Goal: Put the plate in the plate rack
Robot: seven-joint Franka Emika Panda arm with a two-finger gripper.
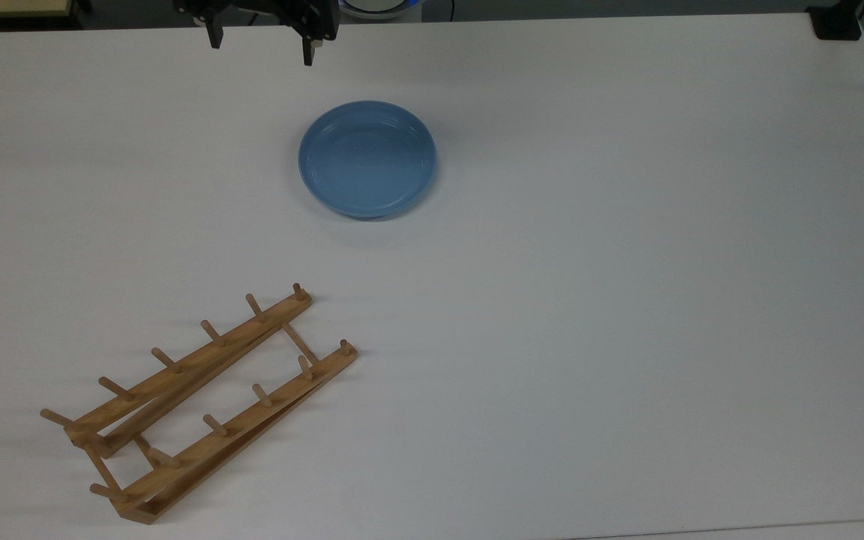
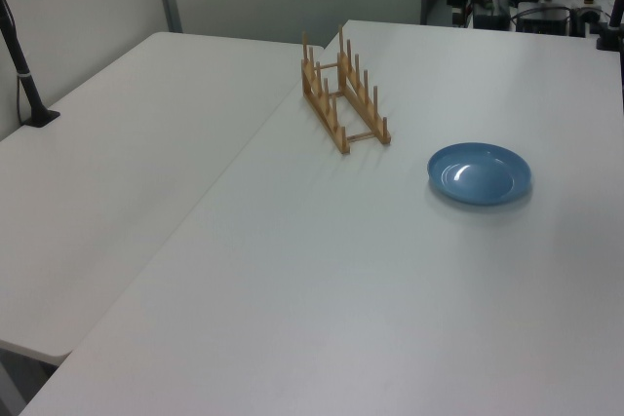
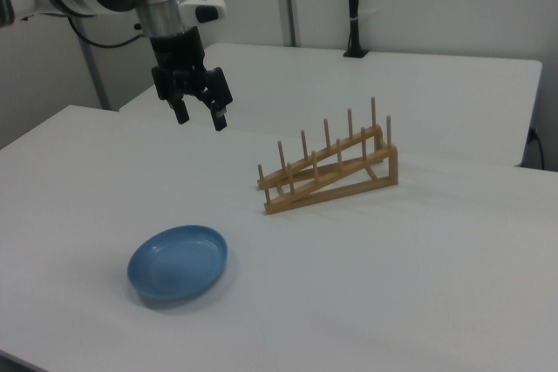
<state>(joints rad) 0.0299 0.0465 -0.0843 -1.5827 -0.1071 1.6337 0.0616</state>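
Here, in the right view, the gripper is seen hanging above the white surface with fingers spread wide, nothing held. The plate lies flat and empty, well apart from the empty plate rack.

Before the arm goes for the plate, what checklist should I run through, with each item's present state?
1. Gripper open and holding nothing: ok.
2. Round light-blue glossy plate lying flat on the white table, nothing on it: ok.
3. Light-brown wooden peg plate rack standing with no plates in its slots: ok.
4. Plate and rack apart, bare table between them: ok.
5. Gripper above the plate: not ok, it hangs off to one side.
6. Rack fixed to the table: cannot tell.
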